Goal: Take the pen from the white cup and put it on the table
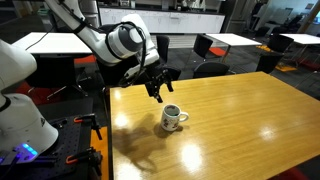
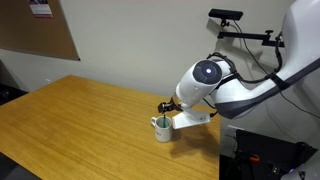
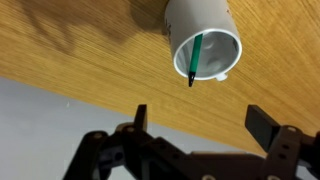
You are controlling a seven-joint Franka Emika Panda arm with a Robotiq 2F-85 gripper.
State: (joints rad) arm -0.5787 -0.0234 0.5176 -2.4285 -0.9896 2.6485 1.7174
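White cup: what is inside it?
A thin dark pen leans inside the white cup. Nothing else shows; the pen hides a strip of the bottom.

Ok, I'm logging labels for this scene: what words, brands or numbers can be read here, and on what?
No text can be read in any view.
On the white cup: no legible marking; too small to tell.
On the paper sheet pinned to the corkboard: print too small and blurred to read.
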